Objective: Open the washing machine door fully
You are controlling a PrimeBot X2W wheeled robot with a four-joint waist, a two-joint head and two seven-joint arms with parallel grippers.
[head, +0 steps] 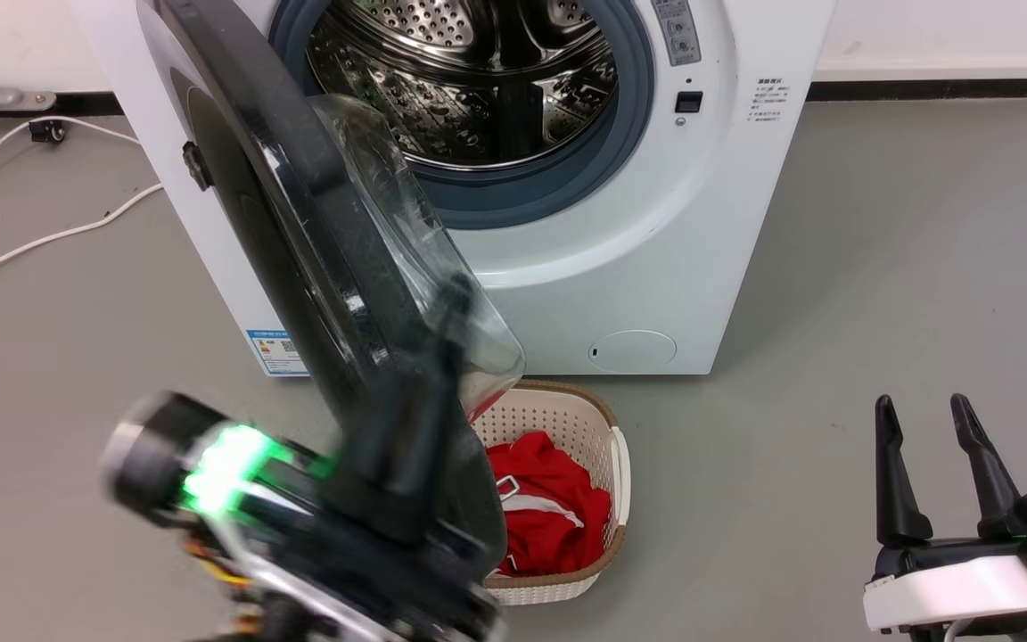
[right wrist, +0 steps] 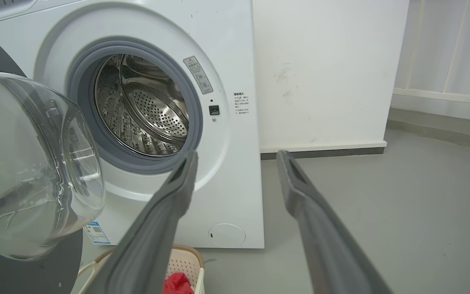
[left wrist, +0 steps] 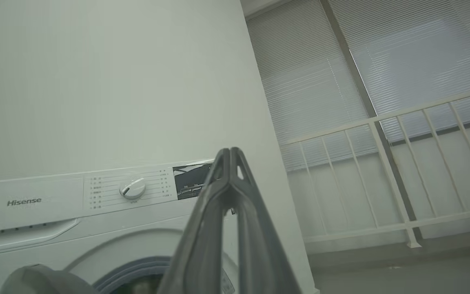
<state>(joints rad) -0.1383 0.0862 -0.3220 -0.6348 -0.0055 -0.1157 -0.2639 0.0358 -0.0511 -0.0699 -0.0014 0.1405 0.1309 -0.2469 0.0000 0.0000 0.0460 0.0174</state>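
The white washing machine [head: 656, 232] has its steel drum [head: 478, 80] exposed. The washing machine door [head: 237, 178], black with a clear glass bowl [head: 406, 232], stands swung out to the left, seen nearly edge-on. My left gripper [head: 454, 299] is blurred at the lower left, fingers together, its tip over the door's inner side by the bowl; I cannot tell whether it touches. In the left wrist view the left gripper [left wrist: 230, 154] is shut on nothing. My right gripper [head: 926, 417] hangs open over the floor at the lower right, apart from the machine. The right gripper [right wrist: 238, 158] faces the drum and the door [right wrist: 27, 163].
A cream laundry basket [head: 607, 428] holding a red garment [head: 549, 508] sits on the floor right under the door and before the machine. White cables [head: 50, 236] run along the floor at the left. Grey floor [head: 879, 267] spreads to the right, bounded by a wall [right wrist: 324, 73].
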